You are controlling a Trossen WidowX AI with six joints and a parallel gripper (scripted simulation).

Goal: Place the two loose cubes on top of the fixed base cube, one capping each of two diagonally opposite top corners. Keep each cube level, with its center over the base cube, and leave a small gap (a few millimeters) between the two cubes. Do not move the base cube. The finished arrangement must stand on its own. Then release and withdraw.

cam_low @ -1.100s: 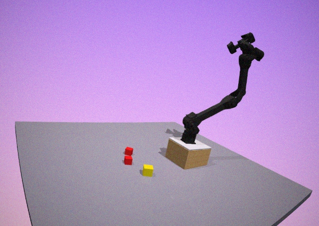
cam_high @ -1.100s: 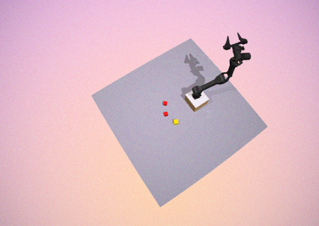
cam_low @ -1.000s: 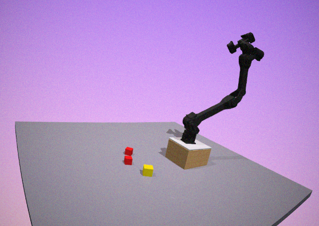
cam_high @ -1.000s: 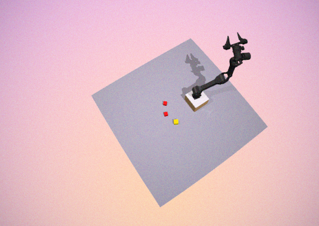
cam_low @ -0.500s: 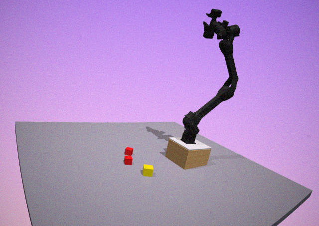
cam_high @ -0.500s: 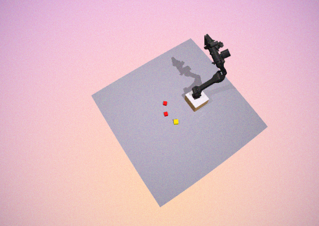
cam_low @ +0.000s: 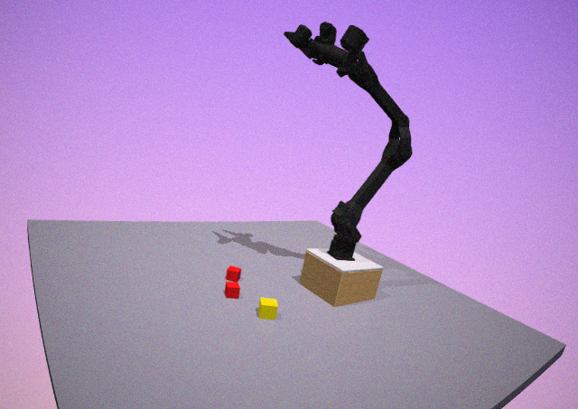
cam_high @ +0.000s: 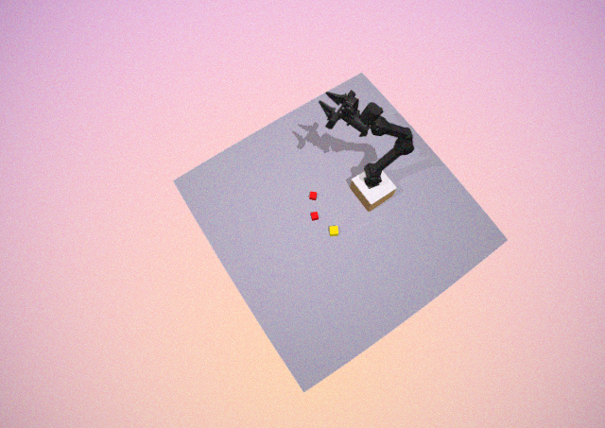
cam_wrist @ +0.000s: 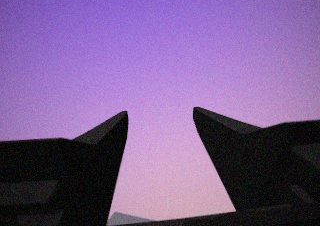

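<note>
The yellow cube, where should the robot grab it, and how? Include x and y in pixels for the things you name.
I'd come straight down from above and put the jaws on two opposite upright sides of the yellow cube (cam_high: 334,231) (cam_low: 267,309), around its middle. It sits flat on the grey table (cam_high: 273,267) (cam_low: 153,348), so its underside is blocked, but its sides are flat and look free, with the red cubes standing apart from it.

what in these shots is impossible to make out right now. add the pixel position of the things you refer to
- Undersides of the red cubes (cam_high: 313,196) (cam_low: 232,274) and yellow cube (cam_high: 334,231) (cam_low: 267,309): turned to the table (cam_high: 273,267) (cam_low: 163,348) in the top and exterior views.
- Near part of the table: cut off by the exterior view's bottom edge.
- Rear parts of the hand (cam_high: 322,98) (cam_wrist: 161,113): cut off by the wrist view's edges.
- Any markings on the cubes: too small and grainy in the top view.
</note>
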